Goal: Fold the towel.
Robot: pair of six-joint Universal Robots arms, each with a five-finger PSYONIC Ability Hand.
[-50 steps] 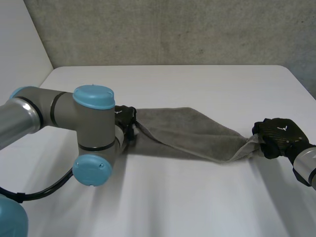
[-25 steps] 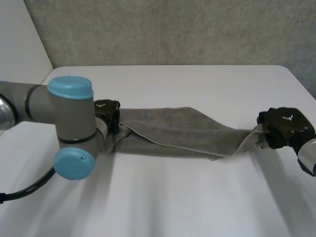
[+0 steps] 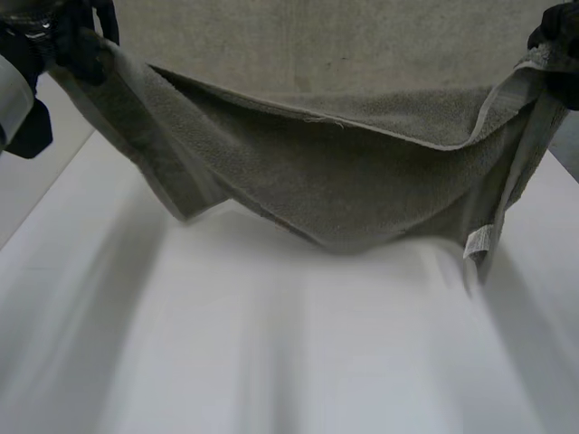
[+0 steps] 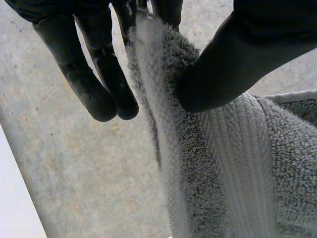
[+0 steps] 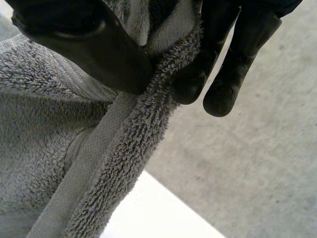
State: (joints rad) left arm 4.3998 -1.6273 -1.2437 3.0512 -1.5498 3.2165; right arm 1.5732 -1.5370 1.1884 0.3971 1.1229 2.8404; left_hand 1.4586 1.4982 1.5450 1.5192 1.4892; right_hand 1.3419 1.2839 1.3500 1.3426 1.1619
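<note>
Towel, grey terry, one piece. It is held in the air above the white surface, stretched between the two hands from over the surface's left edge to over its right edge. The middle sags low, and I cannot tell whether the lowest fold touches the surface.

Head view: left hand at the towel's upper left corner, right hand at its upper right corner. A white label dangles below the right hand, with any writing on it too small to tell.

Left wrist view: left hand pinches the towel edge, thumb pressed on the ribbed border. Two fingers stand straight beside the cloth and apart from it, with a grey wall behind.

Right wrist view: right hand nips the towel edge between thumb and fingertips. One finger lies clear of the cloth.
</note>
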